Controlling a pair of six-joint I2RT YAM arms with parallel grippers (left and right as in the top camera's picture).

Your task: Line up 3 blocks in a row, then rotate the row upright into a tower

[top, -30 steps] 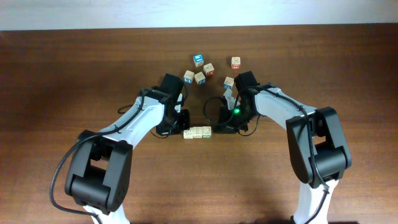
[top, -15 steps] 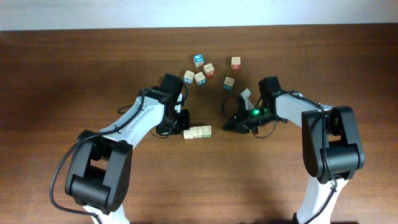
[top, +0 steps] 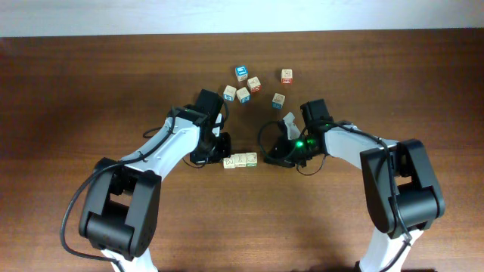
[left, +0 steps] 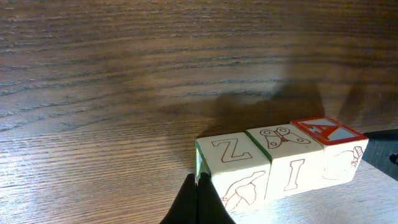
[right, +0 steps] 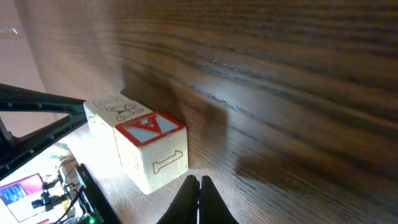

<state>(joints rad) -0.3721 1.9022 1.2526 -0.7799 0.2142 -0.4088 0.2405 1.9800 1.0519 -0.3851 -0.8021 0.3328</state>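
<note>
Three blocks (top: 240, 160), side by side in a touching row near the middle of the table (top: 91, 91). At their 9 o'clock, left gripper (left: 199, 199) pinched shut, empty, tip at the Z end. At 3 o'clock, right gripper (right: 199, 198) shut, empty, just beside the A end. At 12 o'clock, loose cubes (top: 253, 83).

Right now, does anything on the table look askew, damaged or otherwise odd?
Nothing damaged or spilled. The three blocks sit in a straight, touching row. One small mismatch: the end block nearest the right gripper shows a red-framed far side, while the other two far sides are pale.
</note>
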